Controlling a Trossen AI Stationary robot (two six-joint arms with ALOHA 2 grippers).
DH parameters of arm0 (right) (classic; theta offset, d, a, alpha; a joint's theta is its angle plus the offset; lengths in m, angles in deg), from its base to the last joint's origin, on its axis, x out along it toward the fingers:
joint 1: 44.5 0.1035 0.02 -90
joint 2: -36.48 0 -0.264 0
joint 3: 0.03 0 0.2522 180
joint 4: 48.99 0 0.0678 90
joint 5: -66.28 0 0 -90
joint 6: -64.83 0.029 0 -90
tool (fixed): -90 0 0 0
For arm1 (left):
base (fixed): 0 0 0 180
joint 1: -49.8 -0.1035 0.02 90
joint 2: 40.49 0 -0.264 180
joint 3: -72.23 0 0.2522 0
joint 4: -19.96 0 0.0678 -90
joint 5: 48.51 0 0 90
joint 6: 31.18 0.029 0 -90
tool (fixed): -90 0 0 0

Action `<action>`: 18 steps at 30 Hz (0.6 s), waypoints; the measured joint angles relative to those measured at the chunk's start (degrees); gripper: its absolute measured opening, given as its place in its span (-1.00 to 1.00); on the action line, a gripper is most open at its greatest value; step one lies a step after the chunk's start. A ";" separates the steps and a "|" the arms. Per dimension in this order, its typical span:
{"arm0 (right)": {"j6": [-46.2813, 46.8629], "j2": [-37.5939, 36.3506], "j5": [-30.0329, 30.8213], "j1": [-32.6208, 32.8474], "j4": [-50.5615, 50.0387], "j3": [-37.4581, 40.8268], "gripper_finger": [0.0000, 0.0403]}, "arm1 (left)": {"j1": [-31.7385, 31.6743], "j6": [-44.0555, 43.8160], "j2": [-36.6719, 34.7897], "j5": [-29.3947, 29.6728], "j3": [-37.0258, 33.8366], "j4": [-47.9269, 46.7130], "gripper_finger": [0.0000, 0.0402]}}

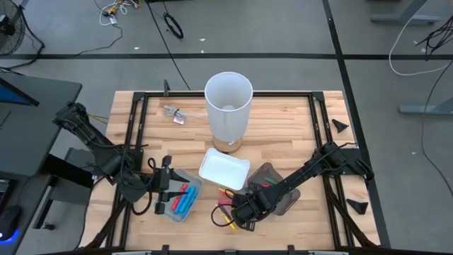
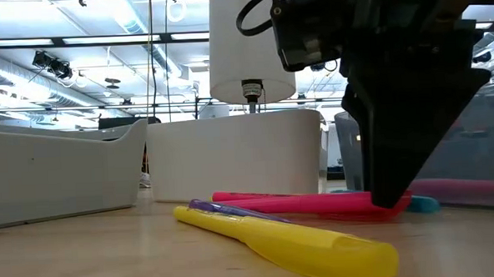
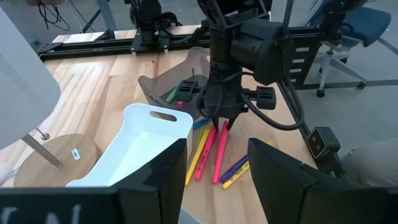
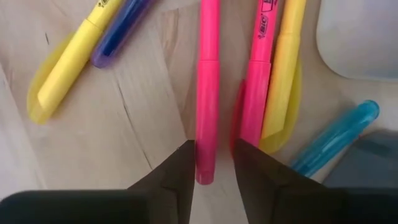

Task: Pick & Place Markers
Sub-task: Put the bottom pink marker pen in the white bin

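Observation:
Several loose markers lie flat on the wooden table near its front edge: two pink [image 4: 208, 93], two yellow [image 2: 293, 241], a purple [image 4: 118, 31] and a blue one [image 4: 336, 134]. My right gripper [image 4: 214, 168] points down at them, open, its fingers on either side of one pink marker's end [image 4: 206, 174]; the high view shows the right gripper [image 1: 237, 211] there too. My left gripper [image 3: 217, 186] is open with nothing between its fingers and hovers over a grey tray [image 1: 195, 178] holding red and blue markers [image 1: 182, 200]. My right gripper comes from above with its fingers across the pink marker, close to its end. One finger [image 4: 180, 171] stands right against the marker's side; whether it touches I cannot tell. A narrow gap shows at the other finger [image 4: 249, 171]. The marker lies flat on the table.
A white tray [image 1: 224, 170] sits mid-table, and a dark see-through tray [image 1: 279, 191] with a few markers sits to its right. A tall white cylinder [image 1: 228, 106] on a wooden foot stands behind them. A small clear object [image 1: 174, 113] lies at the far left.

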 joint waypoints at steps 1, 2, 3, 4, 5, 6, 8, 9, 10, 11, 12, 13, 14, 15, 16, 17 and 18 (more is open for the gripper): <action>-0.04 0.00 0.02 0.00 0.00 0.00 -0.46 | 0.00 0.02 0.00 0.00 0.00 0.02 -0.12; -0.20 0.00 0.02 0.00 -0.03 0.00 -0.48 | 0.01 0.02 0.00 0.00 0.00 0.02 -0.12; -0.42 0.00 0.04 0.00 -0.07 0.00 -0.51 | 0.01 0.00 0.00 0.00 0.00 0.03 -0.12; -0.67 0.00 0.04 0.00 -0.09 0.00 -0.54 | 0.00 0.01 0.00 0.00 0.00 0.04 -0.12; -0.97 0.00 0.02 0.00 -0.10 0.00 -0.57 | 0.01 0.00 0.00 0.00 0.00 0.04 -0.12; -1.07 0.00 0.02 0.00 -0.08 0.00 -0.61 | 0.01 0.00 0.00 0.00 0.00 0.04 -0.12; -1.09 0.00 0.00 0.00 -0.04 0.00 -0.69 | -0.01 0.00 0.00 0.00 0.00 0.04 -0.12; -1.09 0.00 0.00 0.00 -0.02 0.00 -0.73 | 0.00 0.00 0.00 0.00 0.00 0.04 -0.12; -1.09 -0.02 -0.02 0.00 0.02 0.00 -0.78 | 0.01 0.00 0.00 0.00 0.00 0.04 -0.12; -1.09 -0.04 -0.02 0.00 0.04 0.00 -0.82 | 0.00 0.00 0.00 0.00 0.00 0.04 -0.12; -1.09 -0.04 -0.02 0.00 0.08 0.00 -0.85 | 0.01 0.01 0.00 0.00 0.00 0.04 -0.12; -1.09 -0.07 -0.02 0.00 0.10 0.00 -0.89 | 0.00 0.02 0.00 0.00 0.00 0.04 -0.12; -1.09 -0.07 -0.05 0.00 0.11 0.00 -0.91 | 0.01 0.02 0.00 0.00 0.00 0.04 -0.12; -1.10 -0.18 -0.33 0.00 0.09 -0.02 -0.92 | 0.01 0.02 0.00 0.00 0.00 0.04 -0.12; -1.09 -0.29 -1.03 0.00 0.08 -0.02 -0.93 | 0.00 0.02 0.00 0.00 0.00 0.04 -0.12; -1.09 -0.36 -1.81 0.00 0.01 -0.04 -0.93 | 0.01 0.03 0.00 0.00 0.00 0.04 -0.12; -1.07 -0.49 -2.36 -0.04 -0.49 -0.27 -0.92 | 0.01 0.04 0.00 0.00 0.00 0.05 -0.12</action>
